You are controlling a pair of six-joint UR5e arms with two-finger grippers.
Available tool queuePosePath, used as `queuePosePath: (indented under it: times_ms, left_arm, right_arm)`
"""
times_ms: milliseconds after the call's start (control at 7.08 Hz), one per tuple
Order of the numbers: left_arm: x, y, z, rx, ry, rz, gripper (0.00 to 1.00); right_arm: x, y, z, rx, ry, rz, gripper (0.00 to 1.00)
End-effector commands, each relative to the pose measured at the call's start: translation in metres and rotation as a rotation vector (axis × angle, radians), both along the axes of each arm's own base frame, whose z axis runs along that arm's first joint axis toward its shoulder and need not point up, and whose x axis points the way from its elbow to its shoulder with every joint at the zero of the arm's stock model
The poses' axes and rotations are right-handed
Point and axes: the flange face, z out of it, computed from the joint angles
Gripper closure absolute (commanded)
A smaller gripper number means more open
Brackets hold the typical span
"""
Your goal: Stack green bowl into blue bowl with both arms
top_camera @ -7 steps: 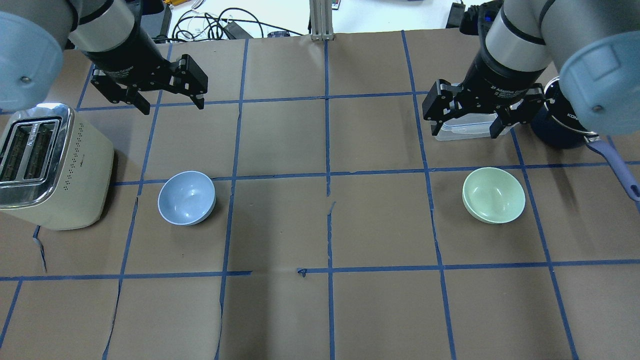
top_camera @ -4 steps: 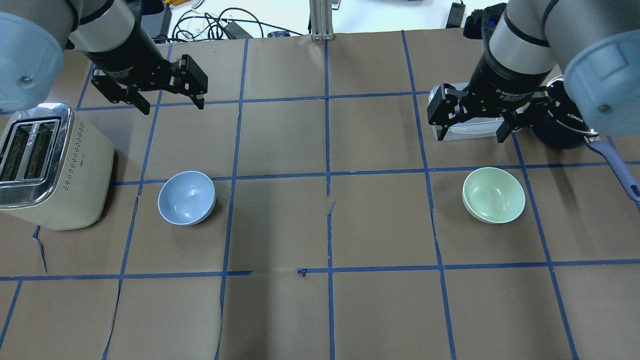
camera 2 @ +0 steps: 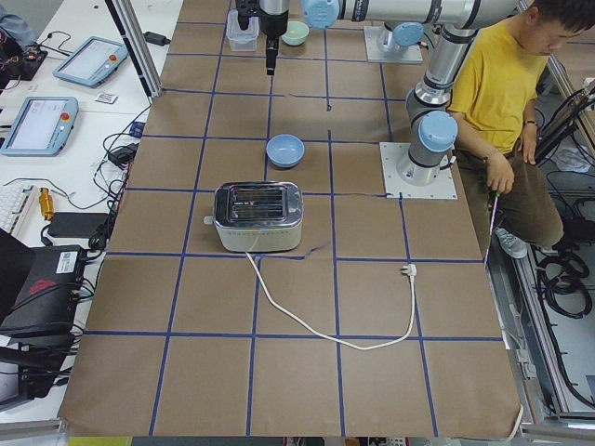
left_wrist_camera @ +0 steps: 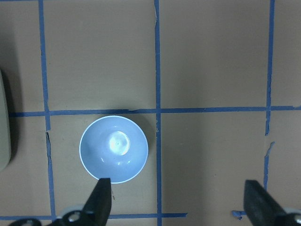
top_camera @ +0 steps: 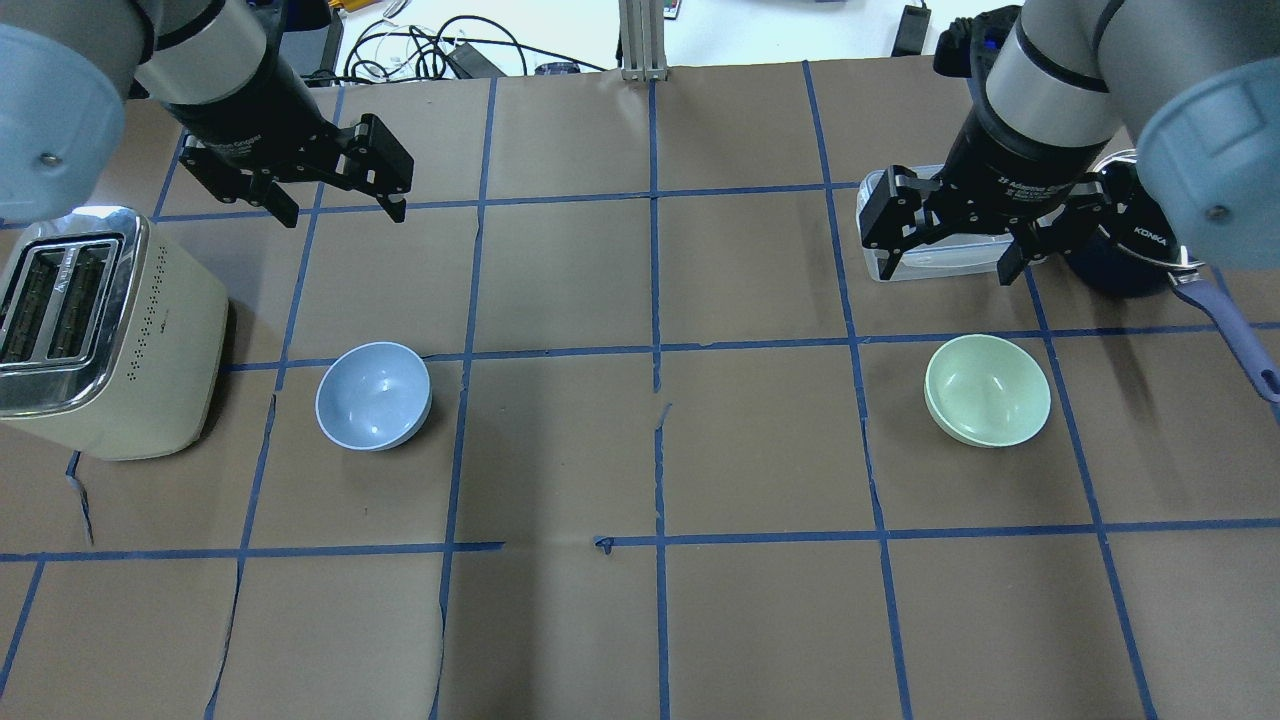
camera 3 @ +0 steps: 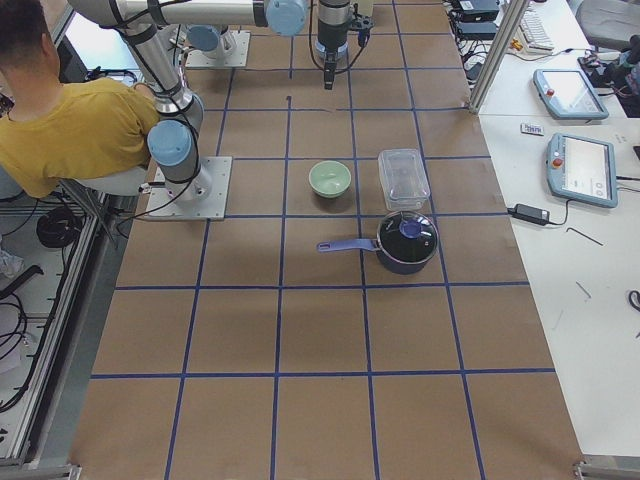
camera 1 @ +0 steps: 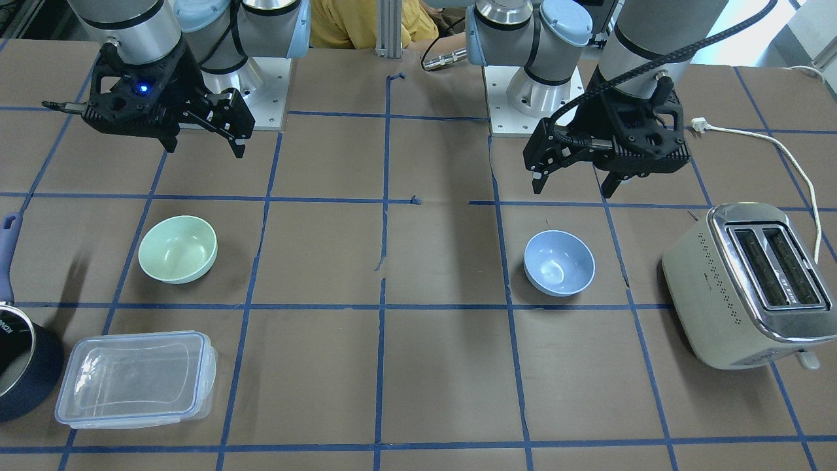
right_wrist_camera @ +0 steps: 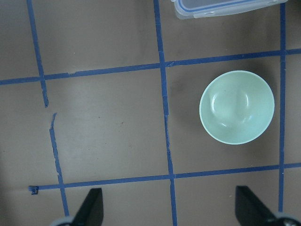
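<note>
The green bowl (top_camera: 987,390) stands upright and empty on the right of the table; it also shows in the front view (camera 1: 177,249) and the right wrist view (right_wrist_camera: 236,107). The blue bowl (top_camera: 373,396) stands upright and empty on the left, also in the front view (camera 1: 559,262) and the left wrist view (left_wrist_camera: 114,149). My left gripper (top_camera: 345,213) is open and empty, up in the air on the near side of the blue bowl. My right gripper (top_camera: 948,275) is open and empty, up in the air on the near side of the green bowl, over bare table.
A cream toaster (top_camera: 100,330) stands left of the blue bowl, its cord (camera 1: 785,157) trailing toward my base. A clear lidded container (camera 1: 134,379) and a dark pot with a blue handle (camera 1: 19,366) sit beyond the green bowl. A person in yellow (camera 2: 502,84) sits by my base.
My right gripper has shifted a little to the right and closer to the green bowl in the overhead view. My left gripper has barely moved. Both bowls are where they were.
</note>
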Motion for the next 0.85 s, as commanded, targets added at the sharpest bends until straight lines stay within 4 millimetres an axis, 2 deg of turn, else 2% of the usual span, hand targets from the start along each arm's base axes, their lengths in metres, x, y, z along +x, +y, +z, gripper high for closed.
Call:
queuePosePath:
  times_ms: [0, 707]
  left_arm:
    - [0.0019, 0.0017, 0.0014, 0.0, -0.021, 0.0, 0.0]
    - [0.0041, -0.0014, -0.0034, 0.006, -0.05, -0.001, 0.0]
  right_arm:
    - [-0.006, -0.0007, -0.0013, 0.007, 0.007, 0.016, 0.0]
    - [-0.0053, -0.0001, -0.0006, 0.006, 0.007, 0.02, 0.0]
